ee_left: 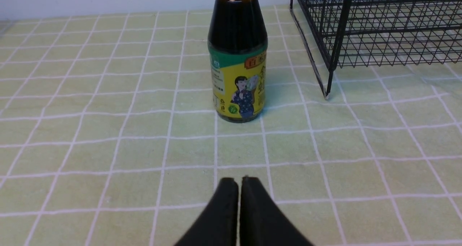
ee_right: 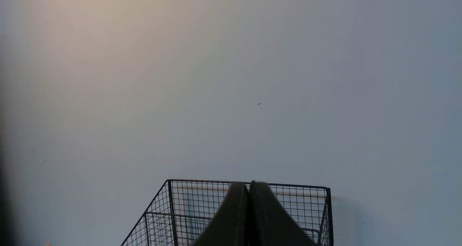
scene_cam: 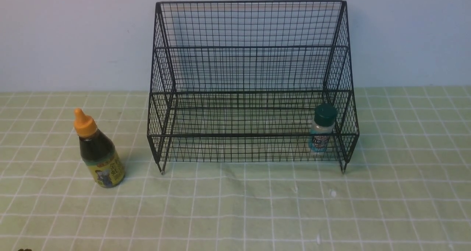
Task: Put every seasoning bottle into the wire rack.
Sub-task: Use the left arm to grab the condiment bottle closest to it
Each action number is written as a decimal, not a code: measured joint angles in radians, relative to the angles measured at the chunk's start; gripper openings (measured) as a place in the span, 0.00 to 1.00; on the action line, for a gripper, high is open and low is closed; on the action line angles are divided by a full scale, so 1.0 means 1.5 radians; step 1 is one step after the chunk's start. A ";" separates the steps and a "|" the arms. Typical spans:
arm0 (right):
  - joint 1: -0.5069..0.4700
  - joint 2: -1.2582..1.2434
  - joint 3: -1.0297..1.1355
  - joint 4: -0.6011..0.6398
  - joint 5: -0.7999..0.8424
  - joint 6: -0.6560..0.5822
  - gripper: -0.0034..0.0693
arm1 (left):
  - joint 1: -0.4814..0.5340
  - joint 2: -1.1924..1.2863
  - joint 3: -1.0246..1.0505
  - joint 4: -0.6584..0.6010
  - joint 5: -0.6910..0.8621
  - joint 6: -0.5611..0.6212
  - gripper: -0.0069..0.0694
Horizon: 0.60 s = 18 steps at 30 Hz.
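We hold both grippers pinched tight and empty: left gripper (ee_left: 238, 181) low, facing the dark bottle (scene_cam: 98, 151) on the left side of the table (scene_cam: 257, 207), right gripper (ee_right: 249, 184) lifted, facing the top of the wire rack (scene_cam: 250, 59). The small shaker (scene_cam: 322, 129) stands in its lower right corner

The wire rack (scene_cam: 250, 81) stands on the counter (scene_cam: 257, 207), towards its back and just before the wall (scene_cam: 73, 41). The small shaker (scene_cam: 322, 129) stands inside the rack's lower tier, at its right end. The taller bottle (scene_cam: 97, 151) stands on the counter left of the rack, outside it, near its front left foot.
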 joint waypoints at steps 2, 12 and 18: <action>0.000 0.000 0.002 0.056 0.000 -0.065 0.03 | 0.000 0.000 0.000 0.000 0.000 0.000 0.08; -0.070 0.000 0.121 0.132 -0.004 -0.161 0.03 | 0.000 0.000 0.000 0.000 0.000 0.000 0.08; -0.245 0.000 0.264 0.128 -0.002 -0.161 0.03 | 0.000 0.000 0.000 0.001 0.000 0.000 0.08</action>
